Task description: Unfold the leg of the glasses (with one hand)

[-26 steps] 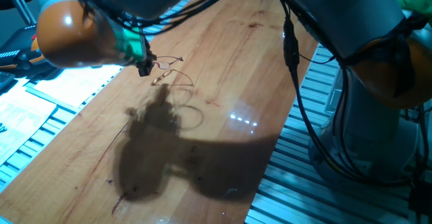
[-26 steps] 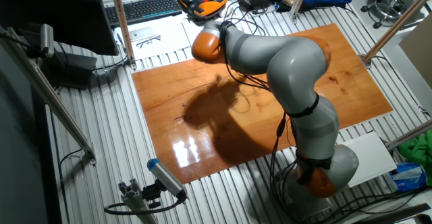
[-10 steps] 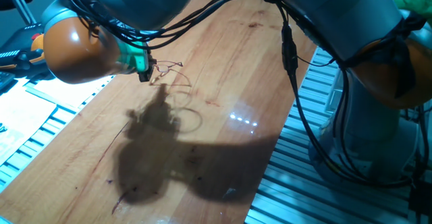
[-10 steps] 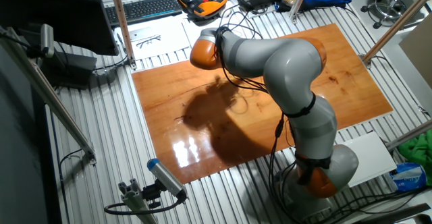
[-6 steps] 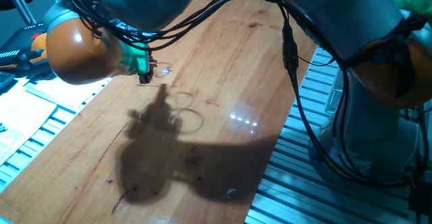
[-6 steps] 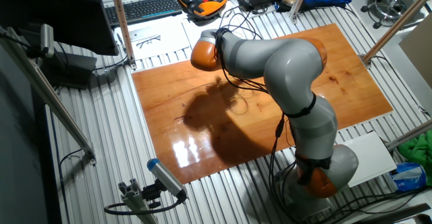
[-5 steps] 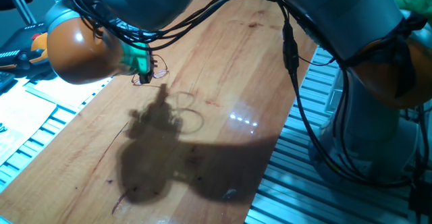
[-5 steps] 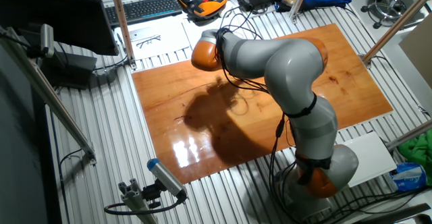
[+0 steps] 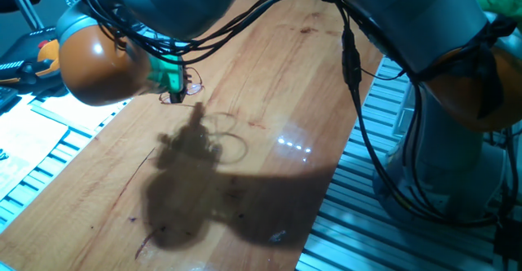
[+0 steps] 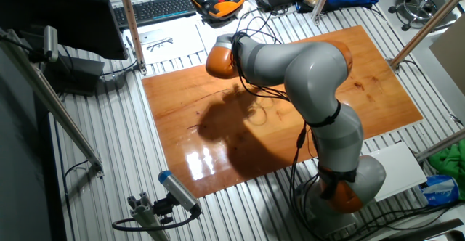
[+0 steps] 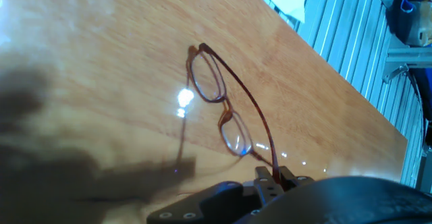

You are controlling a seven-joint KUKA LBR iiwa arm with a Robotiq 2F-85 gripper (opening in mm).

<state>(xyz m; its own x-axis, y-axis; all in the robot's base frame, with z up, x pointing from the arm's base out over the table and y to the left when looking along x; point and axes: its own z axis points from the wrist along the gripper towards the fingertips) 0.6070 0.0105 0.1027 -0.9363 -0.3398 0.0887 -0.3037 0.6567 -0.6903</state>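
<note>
Arm: the bulky orange-and-grey arm (image 10: pixel 290 59) leans over the far-left part of the polished wooden tabletop (image 9: pixel 269 75), its orange wrist joint lower and closer to the wood than 2.6 s ago, casting a broad dark shadow on the wood below the end effector.

Change: 2.6 s ago the thin reddish-brown wire-framed glasses (image 11: pixel 226 113) hung raised and spread out to the right of the fingers; now they sit low, right under the end effector and against the wood, in the fixed view from the tabletop's end (image 9: pixel 177 91).

Meaning: I judge that the frame has been brought down so its free end rests on the tabletop, which lets one gripper work the hinge by dragging or pressing; the hand view shows one leg running at an angle away from the lenses, so the unfolding looks partly done, not finished.

End effector: the small black two-finger end effector (image 11: pixel 275 177) beneath the teal wrist ring (image 9: pixel 165 73) is starting to open around the near end of one leg, fingers almost together with the wire loose between them.

Glasses: they extend straight away from the fingertips, the two oval lenses just beyond the grip, the far lens tip touching or nearly touching the wood; I cannot tell which.
</note>
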